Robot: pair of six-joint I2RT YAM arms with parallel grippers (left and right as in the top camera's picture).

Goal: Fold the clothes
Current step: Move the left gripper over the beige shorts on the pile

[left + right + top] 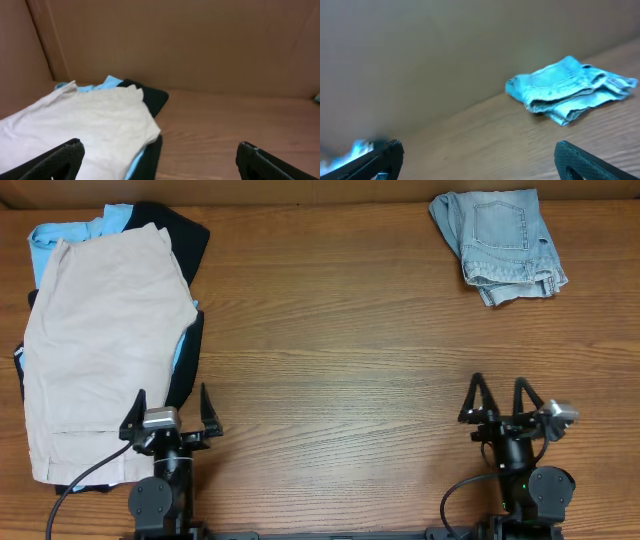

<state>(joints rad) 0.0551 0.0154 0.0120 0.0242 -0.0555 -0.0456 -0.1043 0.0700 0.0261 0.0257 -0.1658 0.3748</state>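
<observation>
Wooden table, stacked clothes, denim shorts

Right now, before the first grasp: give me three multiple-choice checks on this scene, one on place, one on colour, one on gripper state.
1. Where do the denim shorts lie?
A. on top of the left heap
B. between the two arms
C. at the far right of the table

2. What colour is the top garment of the pile on the left?
A. black
B. beige
C. light blue

3. The left gripper and right gripper are:
A. both open and empty
B. left shut on cloth, right open
C. both shut

Answers:
1 C, they sit alone and folded near the far right corner.
2 B, beige shorts cover the black and light-blue pieces.
3 A, both pairs of fingers stand spread with nothing between them.
</observation>
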